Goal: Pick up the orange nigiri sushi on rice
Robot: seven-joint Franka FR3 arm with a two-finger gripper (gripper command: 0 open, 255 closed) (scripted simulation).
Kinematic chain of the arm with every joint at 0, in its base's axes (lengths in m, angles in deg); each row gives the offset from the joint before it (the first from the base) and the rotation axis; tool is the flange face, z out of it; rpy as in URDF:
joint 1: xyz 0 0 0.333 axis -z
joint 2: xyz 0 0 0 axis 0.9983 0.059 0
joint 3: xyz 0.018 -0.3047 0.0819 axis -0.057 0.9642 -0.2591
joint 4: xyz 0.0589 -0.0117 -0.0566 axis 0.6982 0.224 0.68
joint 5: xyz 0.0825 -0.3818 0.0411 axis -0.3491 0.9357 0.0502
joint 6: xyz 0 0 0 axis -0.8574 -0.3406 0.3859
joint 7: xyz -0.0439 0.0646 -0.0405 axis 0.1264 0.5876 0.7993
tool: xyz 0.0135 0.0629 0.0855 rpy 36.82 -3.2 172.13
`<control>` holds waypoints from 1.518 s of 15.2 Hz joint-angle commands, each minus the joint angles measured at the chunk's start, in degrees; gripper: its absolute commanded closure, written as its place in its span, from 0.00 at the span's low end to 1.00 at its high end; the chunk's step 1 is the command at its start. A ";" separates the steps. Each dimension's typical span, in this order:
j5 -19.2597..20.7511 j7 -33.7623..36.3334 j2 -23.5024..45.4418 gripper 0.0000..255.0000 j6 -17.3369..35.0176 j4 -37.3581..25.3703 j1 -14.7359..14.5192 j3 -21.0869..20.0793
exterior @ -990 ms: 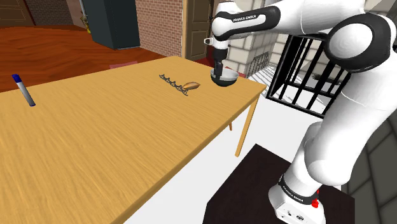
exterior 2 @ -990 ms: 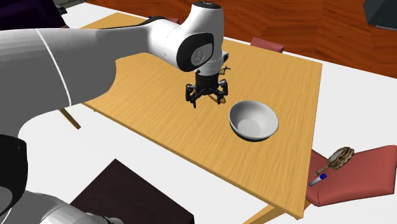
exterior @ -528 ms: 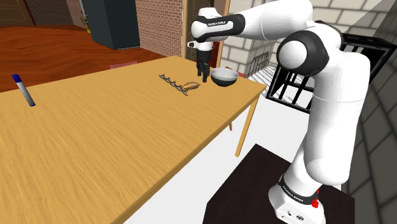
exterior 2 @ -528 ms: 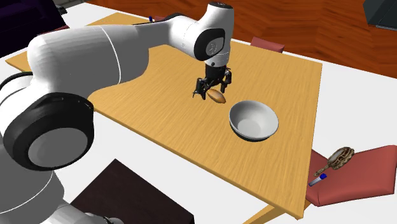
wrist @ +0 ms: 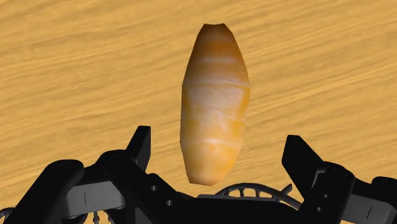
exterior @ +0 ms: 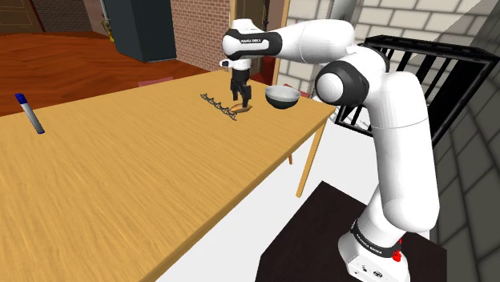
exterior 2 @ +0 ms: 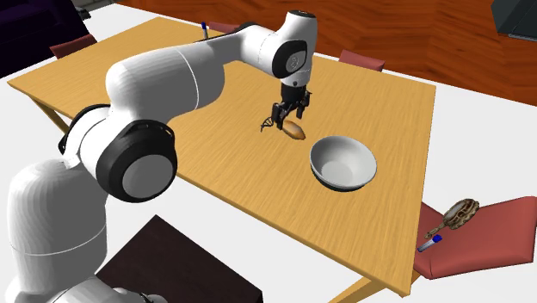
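The orange, spindle-shaped nigiri sushi (wrist: pixel 215 102) lies flat on the bare light wooden table (exterior: pixel 144 184), close to the corner where the bowl stands, and directly under the all-black two-finger gripper (wrist: pixel 217 137). In the wrist view the fingers (wrist: pixel 140 141) stand well apart, one on each side of the piece. Wood grain shows between each tip and the piece, so nothing is clamped.

Its long axis runs straight ahead from the hand, across the line joining the two fingertips, so the fingers face its narrow width. The near end sits level with the tips and most of the length reaches beyond them. From this I judge the approach to be lined up, with a short drop and a closing squeeze left to do, perhaps after edging forward to catch the piece nearer its middle.

In the second exterior view the gripper (exterior 2: pixel 288 114) hangs upright over the sushi (exterior 2: pixel 296 131).

A round grey-white bowl (exterior 2: pixel 343 162) stands just beside the sushi, towards the table edge nearest the stand, and it holds nothing. On the sushi's other side a thin, black, spiky chain-like object (exterior: pixel 215 101) lies near the fingers and could snag them as they close. A blue-capped marker (exterior: pixel 30 112) rests well apart, by the opposite end of the table.
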 commanded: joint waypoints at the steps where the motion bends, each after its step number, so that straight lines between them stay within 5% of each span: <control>1: -0.10 -0.32 0.39 0.00 1.18 0.79 0.00 -0.11; 6: -0.19 -0.45 0.49 0.00 3.87 3.40 -0.22 -0.18; 7: -0.18 -0.49 0.46 1.00 3.78 3.34 -0.19 -0.17; 16: -0.19 -0.45 0.50 1.00 3.87 3.40 -0.22 -0.18; 23: -0.08 -0.21 0.50 1.00 -1.52 -2.05 0.29 -0.07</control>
